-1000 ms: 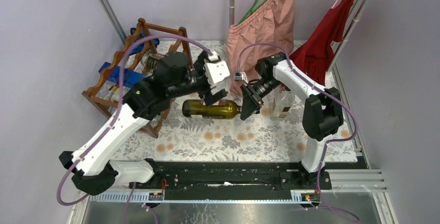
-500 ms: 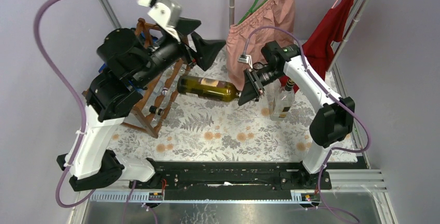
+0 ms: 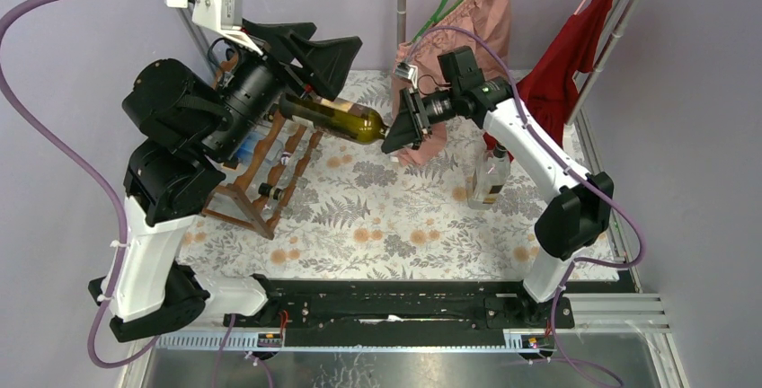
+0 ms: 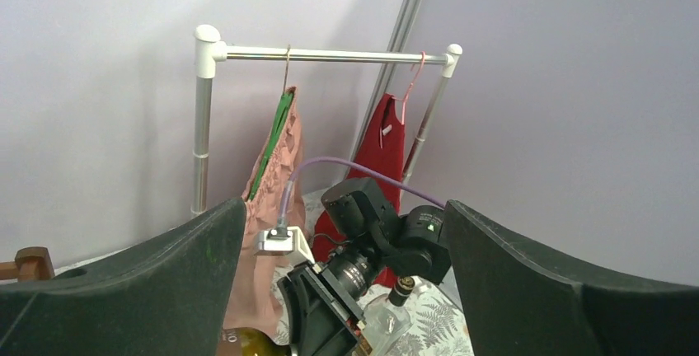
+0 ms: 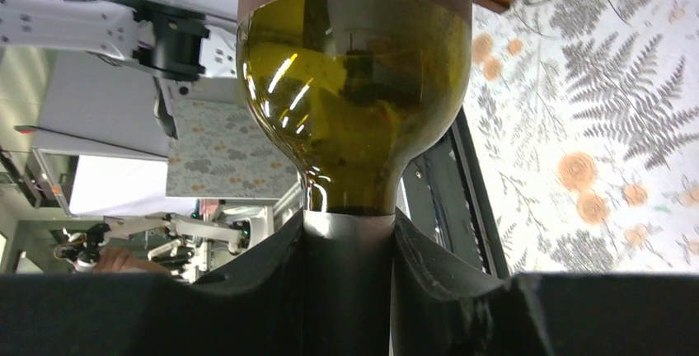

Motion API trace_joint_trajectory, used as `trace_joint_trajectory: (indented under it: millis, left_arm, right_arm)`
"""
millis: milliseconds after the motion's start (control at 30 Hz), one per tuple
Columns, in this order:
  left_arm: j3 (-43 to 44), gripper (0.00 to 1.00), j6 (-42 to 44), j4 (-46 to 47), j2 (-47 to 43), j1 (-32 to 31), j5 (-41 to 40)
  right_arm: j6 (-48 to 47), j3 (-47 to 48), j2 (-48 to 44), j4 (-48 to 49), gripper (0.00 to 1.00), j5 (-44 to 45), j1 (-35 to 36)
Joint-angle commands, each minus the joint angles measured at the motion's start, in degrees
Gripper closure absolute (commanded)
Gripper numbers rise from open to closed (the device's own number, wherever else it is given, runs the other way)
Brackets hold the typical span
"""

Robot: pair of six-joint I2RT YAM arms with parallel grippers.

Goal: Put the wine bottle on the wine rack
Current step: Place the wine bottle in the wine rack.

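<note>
In the top view the green wine bottle [image 3: 337,119] hangs almost level in the air, base pointing left over the top of the wine rack [image 3: 235,196]. My right gripper [image 3: 393,134] is shut on its neck. From the right wrist, the bottle [image 5: 354,109] fills the frame, its foil neck clamped between the right gripper's [image 5: 350,282] black fingers [image 5: 247,290]. The reddish-brown rack stands at the left, largely hidden by my left arm. My left gripper [image 3: 323,51] is raised above the bottle's base, open and empty. The left wrist view looks between that gripper's [image 4: 344,204] spread fingers [image 4: 124,290] at the right arm.
A clear glass bottle [image 3: 488,181] stands on the floral cloth at the right. A pink garment [image 3: 458,29] and a red garment [image 3: 566,56] hang from a rail at the back. Another bottle [image 3: 270,190] lies low in the rack.
My left arm has lifted up and back to the left, off the bottle, jaws open. My right gripper has carried the bottle left and farther back, its base now over the rack.
</note>
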Motion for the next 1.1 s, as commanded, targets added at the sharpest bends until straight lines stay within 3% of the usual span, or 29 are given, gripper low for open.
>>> trace_joint_trajectory:
  millis: [0, 167, 400, 867, 1067]
  left_arm:
    - [1.87, 0.05, -0.56, 3.10, 0.43, 0.31, -2.72]
    - [3.12, 0.06, -0.89, 4.97, 1.39, 0.30, -1.38]
    - [0.04, 0.01, 2.75, 4.36, -0.49, 0.32, -2.62]
    - [-1.64, 0.01, 2.88, 3.98, -2.19, 0.32, -3.70]
    - [-1.70, 0.01, 5.73, 4.43, -2.11, 0.38, -4.56]
  right_arm:
    - [17.91, 1.75, -0.81, 22.16, 1.00, -5.41, 2.13]
    - [24.00, 2.03, 1.17, 28.86, 1.00, -3.96, 4.49]
    - [23.68, 8.66, 5.77, 28.95, 1.00, -1.61, 8.02]
    - [37.99, 18.73, 15.87, 46.21, 1.00, 0.66, 15.06]
    - [40.22, 24.97, 20.67, 47.12, 1.00, 4.26, 17.73]
